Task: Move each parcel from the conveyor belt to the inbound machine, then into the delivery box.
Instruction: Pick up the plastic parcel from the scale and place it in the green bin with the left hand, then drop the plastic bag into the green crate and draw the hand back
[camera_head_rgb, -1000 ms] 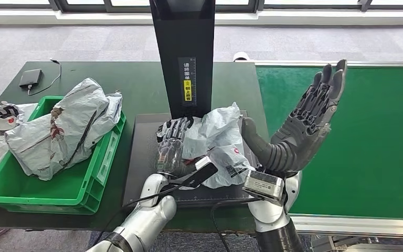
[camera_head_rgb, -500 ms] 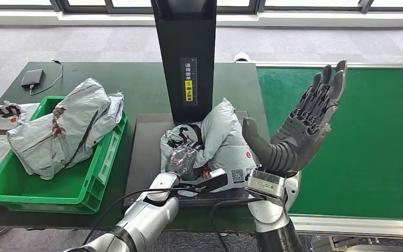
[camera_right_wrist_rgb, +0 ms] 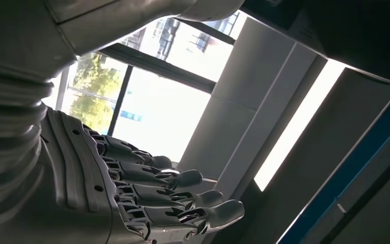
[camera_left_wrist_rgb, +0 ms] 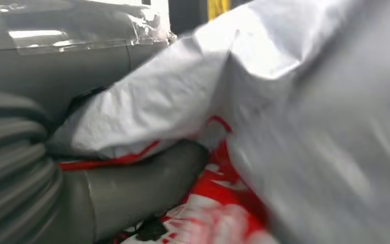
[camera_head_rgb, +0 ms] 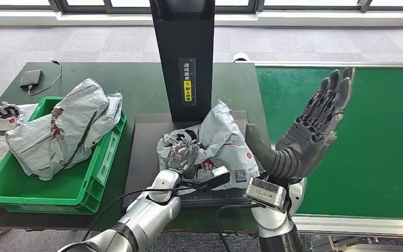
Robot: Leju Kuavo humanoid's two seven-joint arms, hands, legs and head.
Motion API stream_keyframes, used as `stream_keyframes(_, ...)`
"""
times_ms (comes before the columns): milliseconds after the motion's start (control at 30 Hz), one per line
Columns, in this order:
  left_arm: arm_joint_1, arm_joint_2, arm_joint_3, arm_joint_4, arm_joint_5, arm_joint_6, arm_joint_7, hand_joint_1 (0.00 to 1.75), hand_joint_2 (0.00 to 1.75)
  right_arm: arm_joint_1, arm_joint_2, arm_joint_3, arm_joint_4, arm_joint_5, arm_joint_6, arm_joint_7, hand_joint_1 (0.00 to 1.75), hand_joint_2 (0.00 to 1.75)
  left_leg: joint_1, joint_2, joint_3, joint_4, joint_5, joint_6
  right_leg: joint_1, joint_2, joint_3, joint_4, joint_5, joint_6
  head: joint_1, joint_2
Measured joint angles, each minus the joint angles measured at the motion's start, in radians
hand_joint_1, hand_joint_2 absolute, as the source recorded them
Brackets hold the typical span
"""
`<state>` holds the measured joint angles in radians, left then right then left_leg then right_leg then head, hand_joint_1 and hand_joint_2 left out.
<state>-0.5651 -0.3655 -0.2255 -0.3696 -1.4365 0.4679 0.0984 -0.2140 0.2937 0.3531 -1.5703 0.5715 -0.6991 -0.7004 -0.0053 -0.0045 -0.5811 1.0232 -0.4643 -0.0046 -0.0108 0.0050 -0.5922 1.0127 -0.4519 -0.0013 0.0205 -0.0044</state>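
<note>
Far left on the dark green table [camera_head_rgb: 136,84], a small black device [camera_head_rgb: 31,78] with its cable is seen. Next comes the green delivery box [camera_head_rgb: 92,184], in which crumpled grey parcels [camera_head_rgb: 63,128] are piled, one lying over the box's left rim.

Moving to the middle, the inbound machine [camera_head_rgb: 183,52] is seen: a black upright column with a dark flat platform [camera_head_rgb: 144,152] at its foot. On that platform a grey parcel [camera_head_rgb: 220,139] with red print and a QR label is bunched up. The left hand [camera_head_rgb: 182,155] is clamped on the parcel's near left side, and from the head view its fingers are largely buried in the plastic. The left wrist view fills that in: the thick grey thumb [camera_left_wrist_rgb: 147,178] is pressed under a fold of the parcel [camera_left_wrist_rgb: 264,112], white and red film wrapped tight against it.

Further right, the right hand [camera_head_rgb: 307,128] is held up with palm raised and fingers spread apart, nothing gripped, just beside the parcel and over the edge of the green conveyor belt [camera_head_rgb: 372,147]. In the right wrist view the same hand [camera_right_wrist_rgb: 132,198] is seen from behind, its fingers [camera_right_wrist_rgb: 193,201] extended against bright windows.
</note>
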Motion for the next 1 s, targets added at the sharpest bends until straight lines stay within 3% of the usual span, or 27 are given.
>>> stream_keyframes(67, 0.011, 0.0, -0.002, -0.04, 0.004, 0.134, -0.018, 1.75, 1.75, 0.01, -0.002, -0.003, -0.01, 0.008, 0.0, 0.0, 0.0, 1.75, 0.0, 0.0, -0.001, 0.0, 0.0, 0.0, 0.0, 0.0, -0.001, 0.0, 0.0, 0.0, 0.0, 0.0)
stream_keyframes(133, 0.037, 0.0, 0.002, -0.136, -0.017, 0.207, -0.054, 1.75, 1.75, 0.016, -0.004, -0.007, -0.016, 0.014, 0.0, 0.0, 0.0, 1.75, 0.0, 0.0, -0.001, 0.0, 0.0, 0.0, 0.0, 0.0, -0.001, 0.0, 0.0, 0.0, 0.0, 0.0)
stream_keyframes(267, 0.107, 0.0, 0.028, -0.394, -0.047, 0.229, -0.142, 1.75, 1.75, 0.023, -0.005, -0.014, -0.024, 0.023, 0.0, 0.0, 0.0, 1.75, 0.0, 0.001, -0.003, 0.0, 0.0, 0.0, 0.0, 0.002, -0.003, 0.0, 0.0, 0.0, 0.0, 0.0)
stream_keyframes(367, 0.144, 0.009, 0.048, -0.584, -0.051, 0.229, -0.16, 1.75, 1.75, 0.025, -0.005, -0.018, -0.029, 0.025, 0.0, 0.0, 0.0, 1.75, 0.0, 0.001, -0.004, 0.0, 0.0, 0.0, 0.0, 0.002, -0.004, 0.0, 0.0, 0.0, 0.0, 0.0)
stream_keyframes(500, 0.172, 0.05, 0.039, -0.795, -0.052, 0.23, -0.063, 1.75, 1.75, 0.03, -0.005, -0.03, -0.038, 0.037, 0.0, 0.0, 0.0, 1.75, 0.001, 0.001, -0.004, 0.0, 0.0, 0.0, 0.0, 0.002, -0.005, 0.0, 0.0, 0.0, 0.0, 0.0)
stream_keyframes(667, 0.169, 0.152, -0.015, -0.965, -0.053, 0.23, 0.093, 1.75, 1.75, 0.037, -0.005, -0.034, -0.047, 0.036, 0.0, 0.001, 0.0, 1.75, 0.001, 0.003, -0.004, 0.0, 0.0, 0.0, 0.001, 0.002, -0.005, 0.0, 0.0, 0.0, 0.0, 0.0)
stream_keyframes(800, 0.16, 0.213, -0.038, -1.041, -0.053, 0.23, 0.125, 1.75, 1.75, 0.037, -0.005, -0.034, -0.048, 0.036, 0.0, 0.001, 0.0, 1.75, 0.001, 0.002, -0.004, 0.0, 0.0, 0.0, 0.001, 0.003, -0.005, 0.0, 0.0, 0.0, 0.0, 0.0)
stream_keyframes(1000, 0.149, 0.259, -0.041, -1.087, -0.053, 0.229, 0.149, 1.75, 1.75, 0.037, -0.005, -0.035, -0.053, 0.031, 0.0, 0.001, 0.0, 1.75, 0.001, 0.002, -0.004, 0.0, 0.0, 0.0, 0.0, 0.003, -0.005, 0.0, 0.0, 0.0, 0.0, 0.0)
